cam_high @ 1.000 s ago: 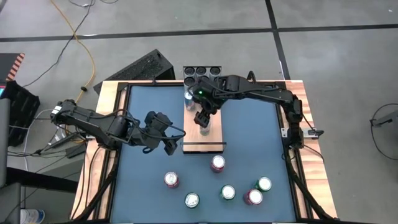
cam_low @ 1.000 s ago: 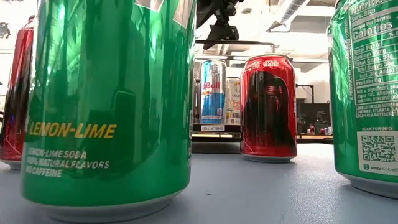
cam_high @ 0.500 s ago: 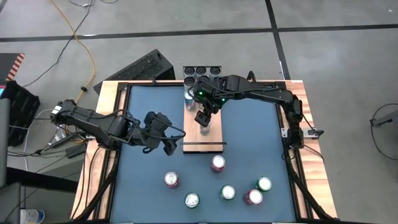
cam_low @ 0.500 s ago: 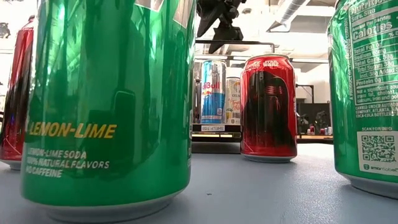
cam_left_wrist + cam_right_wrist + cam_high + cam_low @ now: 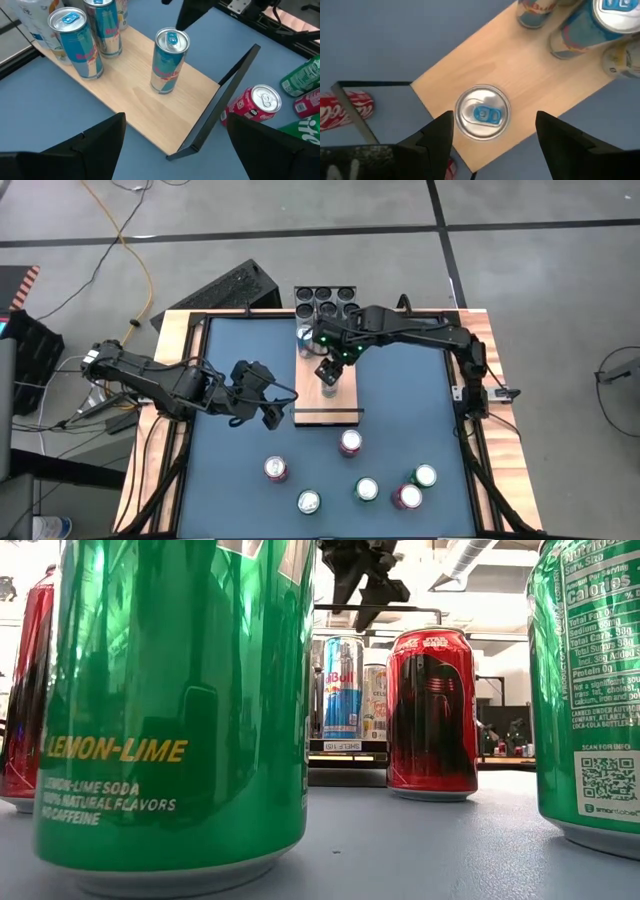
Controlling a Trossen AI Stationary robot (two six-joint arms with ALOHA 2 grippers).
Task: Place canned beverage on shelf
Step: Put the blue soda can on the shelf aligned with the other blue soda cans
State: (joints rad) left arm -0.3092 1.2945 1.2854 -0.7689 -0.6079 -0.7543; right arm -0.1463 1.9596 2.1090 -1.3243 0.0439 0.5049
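Shelf, a pale wood plank with a black wire rail at its near end, lies at upper centre of the blue table in the high view. Right arm reaches in from the upper right; right gripper hangs above the shelf, fingers spread, clear of the can below. Left arm lies at the left; left gripper rests just beside the shelf's left edge, jaws wide apart and empty. Blue-and-silver energy drink can stands upright mid-shelf, apart from more such cans at the shelf's far end. Red can stands just below the rail; other red and green cans are scattered at lower centre.
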